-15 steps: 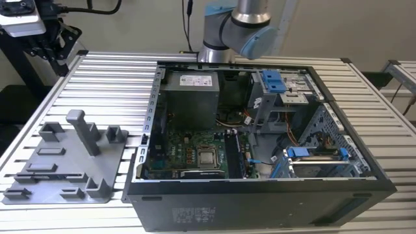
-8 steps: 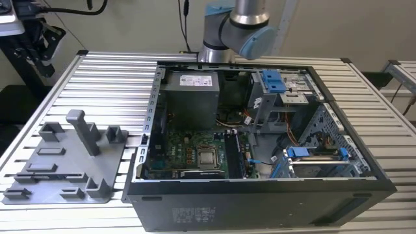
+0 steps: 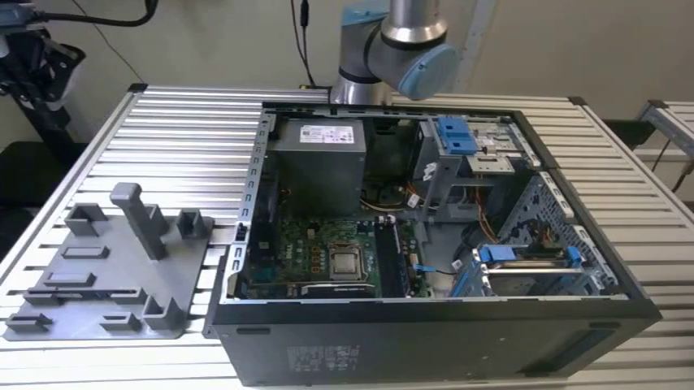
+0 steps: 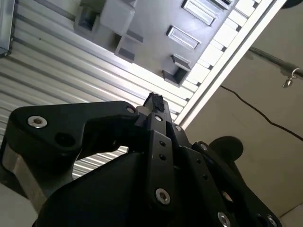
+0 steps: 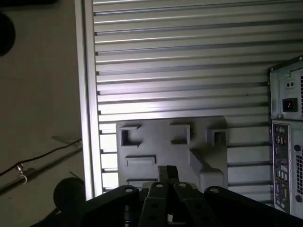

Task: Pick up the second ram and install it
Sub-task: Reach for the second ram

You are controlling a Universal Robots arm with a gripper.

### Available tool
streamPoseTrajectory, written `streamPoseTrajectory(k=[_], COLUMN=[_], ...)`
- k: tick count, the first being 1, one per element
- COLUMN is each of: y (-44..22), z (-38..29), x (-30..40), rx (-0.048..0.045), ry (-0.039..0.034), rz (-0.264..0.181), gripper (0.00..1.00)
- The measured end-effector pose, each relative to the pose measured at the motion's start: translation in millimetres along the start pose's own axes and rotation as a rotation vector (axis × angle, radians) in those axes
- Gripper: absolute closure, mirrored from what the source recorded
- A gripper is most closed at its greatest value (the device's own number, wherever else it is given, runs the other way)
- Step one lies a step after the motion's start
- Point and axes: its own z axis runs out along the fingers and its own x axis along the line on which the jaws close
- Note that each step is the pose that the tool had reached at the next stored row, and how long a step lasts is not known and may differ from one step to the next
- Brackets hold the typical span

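In both wrist views my gripper (image 4: 155, 101) (image 5: 168, 171) hangs high above the ribbed table, its black fingers drawn together at the tips with nothing between them. Below it lies the grey plastic holder tray (image 5: 161, 137) (image 4: 156, 19) with its upright posts, which also sits at the exterior view's left (image 3: 109, 268). The second ram stands in the tray. The open computer case (image 3: 434, 236) lies on the table, with the motherboard's processor socket (image 3: 347, 264) and the long memory slots (image 3: 395, 256) beside it.
The arm's grey and blue joints (image 3: 396, 49) rise behind the case. The case's rear panel (image 5: 286, 127) shows next to the tray. Past the table's edge rail (image 5: 86, 94) lie the floor and a cable (image 5: 38, 158). Drive bays with blue clips (image 3: 521, 256) fill the case's right side.
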Motion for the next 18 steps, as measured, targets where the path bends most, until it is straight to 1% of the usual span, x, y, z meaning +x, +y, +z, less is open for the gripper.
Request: streamPoseTrajectory(k=[5, 8, 12, 18], y=[-0.1, -2.1, -8.7, -20.9], z=[0.0, 0.3, 0.6, 1.2], x=[0.6, 0.5, -1.3, -4.0], rx=[-0.0001, -0.0001, -0.0003, -0.0004], ry=[0.0, 0.0, -0.0001, 0.0], rz=[0.0, 0.0, 0.0, 0.0], gripper=[0.89, 0.89, 0.89, 0.89])
